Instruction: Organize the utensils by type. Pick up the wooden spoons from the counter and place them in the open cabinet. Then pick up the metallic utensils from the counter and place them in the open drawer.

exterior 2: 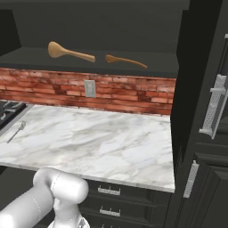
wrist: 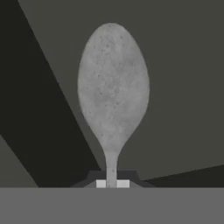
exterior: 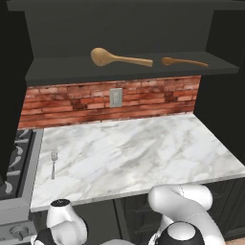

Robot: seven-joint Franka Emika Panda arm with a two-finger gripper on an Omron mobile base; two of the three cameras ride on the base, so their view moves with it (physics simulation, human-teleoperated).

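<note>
Two wooden spoons (exterior: 120, 59) shelved, jaws clamping metal spoon (wrist: 113, 92)

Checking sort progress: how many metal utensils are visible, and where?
2. A small silver-grey fork lies on the white marble counter near its left edge. A grey metal spoon is held in the shut gripper, over dark surfaces. Others may be hidden.

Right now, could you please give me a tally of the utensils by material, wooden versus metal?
Wooden spoons: 2, the larger light-tan spoon and the smaller orange-brown spoon, both on the open cabinet shelf.
Metal utensils: 2, the fork on the counter and the metal spoon held in the gripper.
Total: 4
</note>
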